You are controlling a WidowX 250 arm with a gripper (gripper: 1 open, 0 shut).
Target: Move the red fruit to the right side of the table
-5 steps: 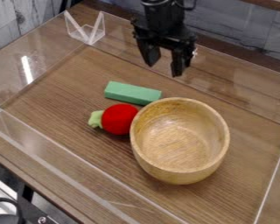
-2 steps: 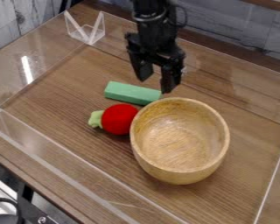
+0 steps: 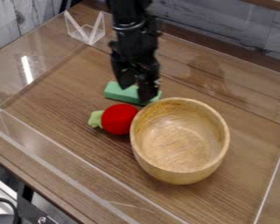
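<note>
The red fruit (image 3: 119, 120) is lying at about eight o'clock from the centre of the table (image 3: 63, 125), touching or nearly touching the left rim of the wooden bowl (image 3: 178, 140), its leafy end pointing toward nine o'clock. The green block (image 3: 133, 94) is lying at twelve o'clock from it, partly covered by the gripper (image 3: 129, 86). The jaws are being held wide apart with nothing gripped, though the fingertips are blending into the dark arm and their exact placing is hard to tell. The fruit is probably light, fairly firm and slick, so it is likely to be rolling if pinched off-centre; a hold across its widest red part is being favoured, with the leaves being avoided and the bowl's rim being given room.
</note>
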